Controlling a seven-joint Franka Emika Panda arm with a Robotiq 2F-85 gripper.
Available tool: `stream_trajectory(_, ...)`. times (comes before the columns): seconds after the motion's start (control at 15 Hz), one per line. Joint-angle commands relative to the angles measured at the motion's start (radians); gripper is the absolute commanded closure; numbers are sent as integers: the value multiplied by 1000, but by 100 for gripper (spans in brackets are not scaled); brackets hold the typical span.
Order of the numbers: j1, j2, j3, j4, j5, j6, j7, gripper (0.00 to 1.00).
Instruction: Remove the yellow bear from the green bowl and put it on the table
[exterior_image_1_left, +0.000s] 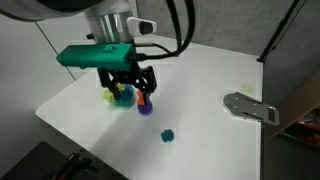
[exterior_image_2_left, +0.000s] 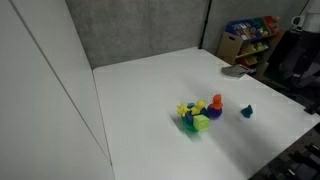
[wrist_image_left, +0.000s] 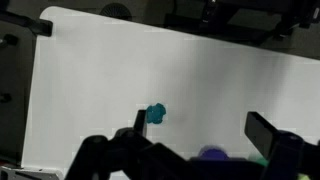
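The toys sit in a tight cluster on the white table (exterior_image_2_left: 140, 85). In it, the yellow bear (exterior_image_2_left: 186, 108) lies at the green bowl (exterior_image_2_left: 189, 121), beside a purple-blue toy (exterior_image_2_left: 206, 112) and a paler yellow-green piece (exterior_image_2_left: 202, 124). In an exterior view my gripper (exterior_image_1_left: 132, 90) hangs open well above this cluster, holding nothing. The wrist view shows the open gripper (wrist_image_left: 205, 130) over bare table, with the purple-blue toy (wrist_image_left: 212, 154) low between the fingers. The bear is hidden there.
A red-orange toy (exterior_image_2_left: 217, 102) stands beside the cluster and also shows in an exterior view (exterior_image_1_left: 143, 100). A small teal toy (exterior_image_1_left: 168, 135) lies apart on the table and shows in the wrist view (wrist_image_left: 155, 114). A grey metal piece (exterior_image_1_left: 250, 105) lies near the table's edge.
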Motion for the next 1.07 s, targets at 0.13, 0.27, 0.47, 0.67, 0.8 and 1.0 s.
stream_trajectory(0.13,2,0,-2,2,0,-1,0,0)
stream_trajectory(0.27,2,0,-2,2,0,-1,0,0)
stream_trajectory(0.47,20,22,9,20,24,16,7,0)
stream_trajectory(0.67,46,44,26,38,55,36,7,0)
stream_trajectory(0.8,65,71,40,53,79,58,7,0)
stream_trajectory(1.0,91,116,61,81,112,92,4,0)
